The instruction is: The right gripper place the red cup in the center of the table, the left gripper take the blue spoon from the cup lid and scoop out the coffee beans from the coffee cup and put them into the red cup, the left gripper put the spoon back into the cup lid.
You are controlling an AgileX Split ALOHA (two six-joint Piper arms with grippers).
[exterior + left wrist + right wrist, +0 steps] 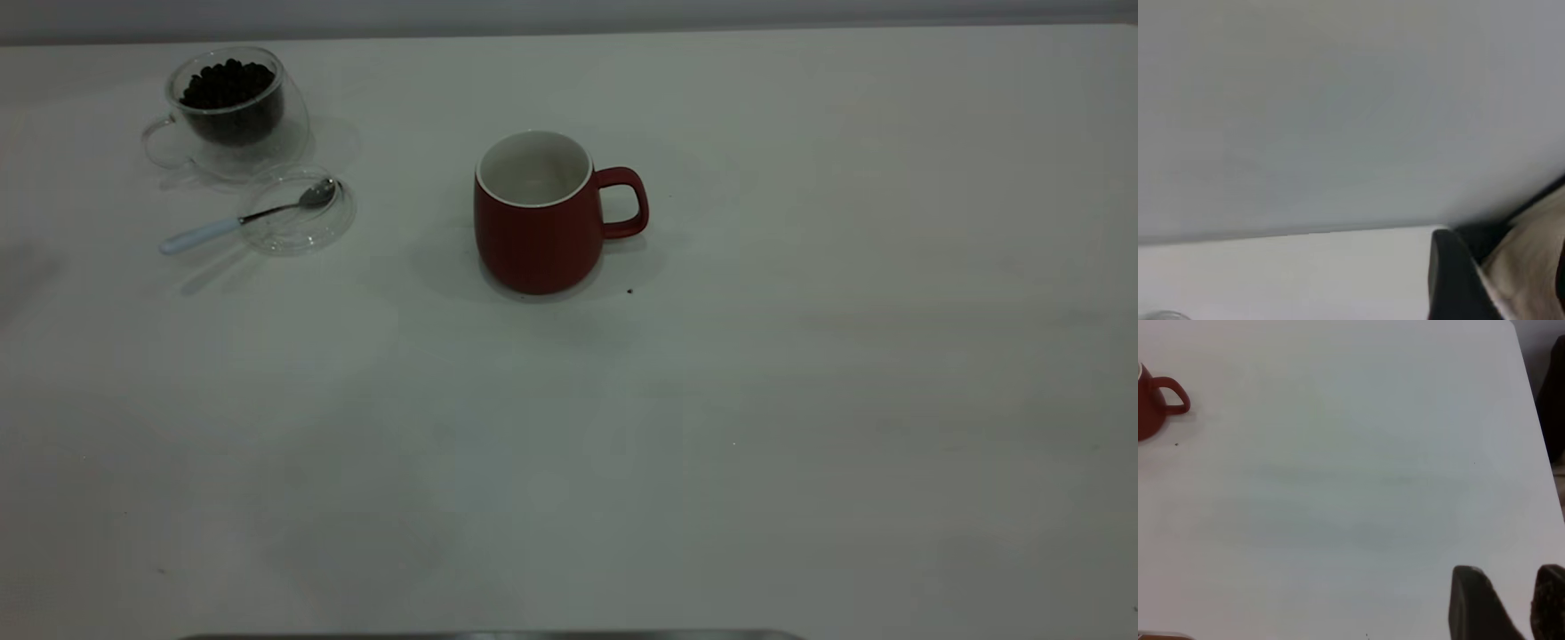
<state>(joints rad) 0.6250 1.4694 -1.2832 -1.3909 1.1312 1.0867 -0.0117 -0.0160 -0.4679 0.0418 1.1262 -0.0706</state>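
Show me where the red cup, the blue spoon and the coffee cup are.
red cup (533,244): exterior view, on its outer red wall.
blue spoon (203,234): exterior view, on its pale handle.
coffee cup (298,116): exterior view, on its clear glass wall.

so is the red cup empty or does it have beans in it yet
Empty: the red cup stands upright, its white inside bare in the exterior view; the coffee beans remain in the coffee cup.

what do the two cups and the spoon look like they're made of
The red cup looks like matte glazed ceramic: dull red outside, white inside. The coffee cup seems to be clear double-walled glass, since the coffee beans show through it. The blue spoon has a shiny, likely metal bowl and a pale handle, perhaps ceramic or plastic.
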